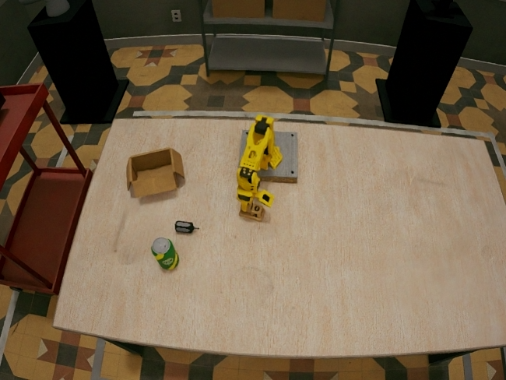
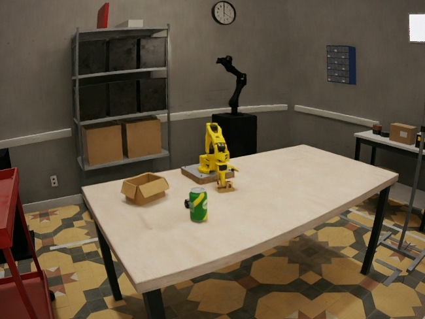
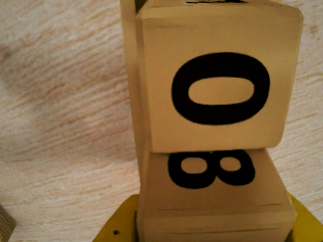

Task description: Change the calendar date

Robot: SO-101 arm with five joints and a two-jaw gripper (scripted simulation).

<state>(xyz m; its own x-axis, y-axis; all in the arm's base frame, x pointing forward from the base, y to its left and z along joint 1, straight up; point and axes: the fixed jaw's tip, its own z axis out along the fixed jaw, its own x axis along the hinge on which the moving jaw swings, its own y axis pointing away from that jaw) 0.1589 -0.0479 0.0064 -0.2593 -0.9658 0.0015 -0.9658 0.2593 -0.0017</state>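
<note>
A wooden cube (image 3: pixel 219 138) (image 1: pixel 258 210) (image 2: pixel 229 184) shows a 0 on its top, lying sideways in the wrist view; part of another black digit shows on its far side. It stands at the right end of the small wooden tray (image 3: pixel 130 74) (image 1: pixel 249 217) (image 2: pixel 224 190). My gripper (image 3: pixel 211 218) (image 1: pixel 245 209) (image 2: pixel 221 186) is shut on the other cube (image 3: pixel 214 202), low at the tray's left part. That cube shows a sideways 8, partly covered by the 0 cube's near edge. The two cubes appear very close or touching. The front with the month's name is hidden, as is the held cube's underside.
An open cardboard box (image 1: pixel 155 175) (image 2: pixel 146 188) stands on the table's left. A small black and grey tool (image 1: pixel 184 226) and a green can (image 1: pixel 166 255) (image 2: pixel 198 206) stand between it and the table's front. My base plate (image 1: pixel 286 153) is behind the tray.
</note>
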